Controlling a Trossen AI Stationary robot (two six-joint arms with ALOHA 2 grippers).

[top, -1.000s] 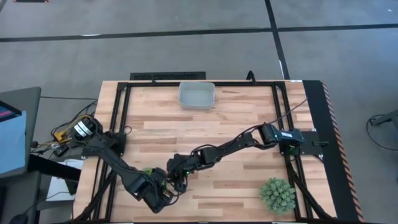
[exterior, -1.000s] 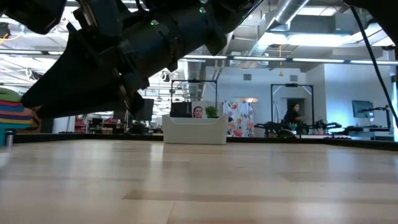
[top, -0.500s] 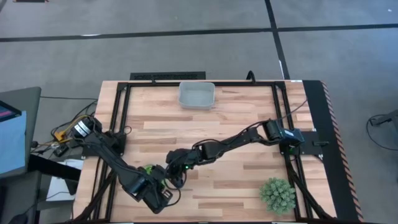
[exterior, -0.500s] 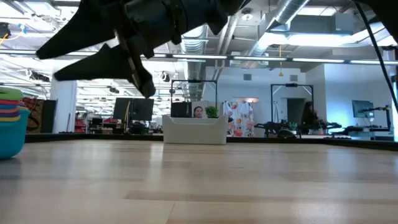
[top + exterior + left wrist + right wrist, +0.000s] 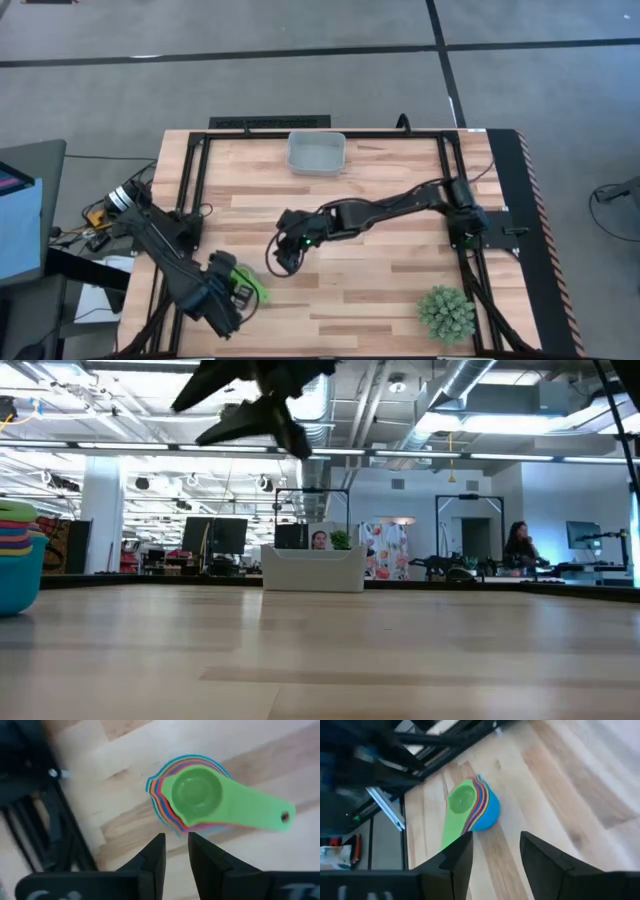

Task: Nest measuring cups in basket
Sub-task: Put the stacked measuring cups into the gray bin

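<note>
Both arms have drawn back; our left end effector (image 5: 173,851) and right end effector (image 5: 492,851) hang released. Nested cups (image 5: 248,287) sit on the desk (image 5: 400,190); next we carry them to the basket (image 5: 316,153).

Measuring cups (image 5: 192,797): nested stack, bright green cup and handle on top; rims beneath show as thin bands of yellow, orange, red and dark blue, with a light blue outermost cup (image 5: 487,812). Low view shows the same stack (image 5: 18,555) as green, yellow, orange, red stripes over a turquoise-blue body. Basket (image 5: 316,153): pale grey-blue, plain. Table (image 5: 380,190): light wood planks in alternating tan and cream strips, black frame rails. Plant (image 5: 446,312): spiky, muted green. Left gripper (image 5: 173,851) and right gripper (image 5: 492,852): dark, near black. Floor: grey with dark lines.
</note>
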